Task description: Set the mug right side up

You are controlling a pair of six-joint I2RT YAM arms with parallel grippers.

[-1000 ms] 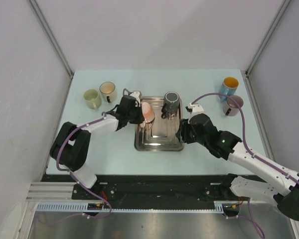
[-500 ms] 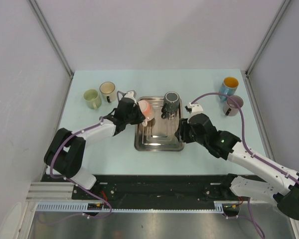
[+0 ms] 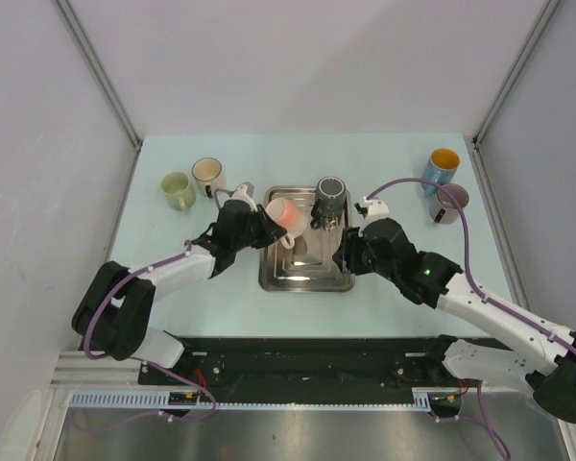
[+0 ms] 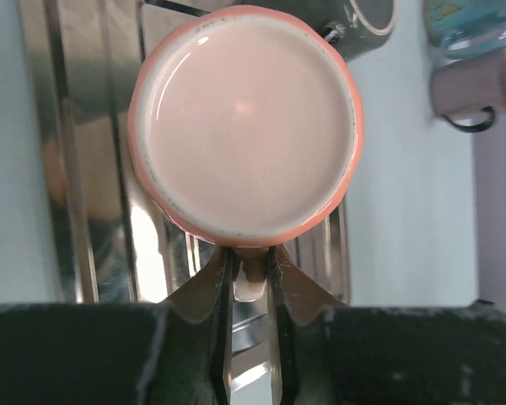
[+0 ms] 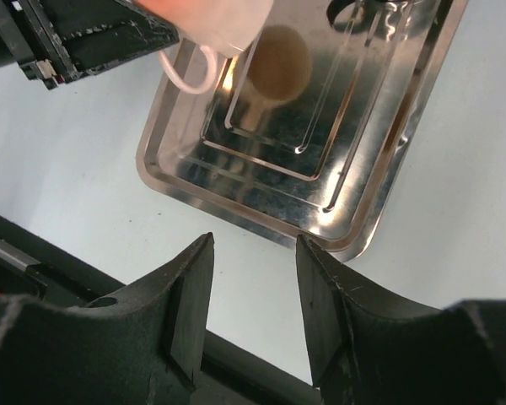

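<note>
My left gripper (image 3: 260,227) is shut on the handle of a salmon-pink mug (image 3: 280,212). It holds the mug tilted in the air over the back left of the steel tray (image 3: 307,279). In the left wrist view, one round end of the pink mug (image 4: 244,126) faces the camera. Its handle (image 4: 250,278) is pinched between the fingers of the left gripper (image 4: 249,268). My right gripper (image 5: 253,253) stands open and holds nothing. It hovers over the table just off the tray's near right corner (image 5: 354,245).
A dark grey mug (image 3: 329,197) stands upside down at the tray's back right. A green mug (image 3: 178,189) and a cream mug (image 3: 208,175) stand at back left. A blue mug (image 3: 443,165) and a mauve mug (image 3: 449,202) stand at back right.
The left gripper has lifted the pink mug off the tray and turned it, and its forearm has swung down and left. The right arm has hardly moved.
</note>
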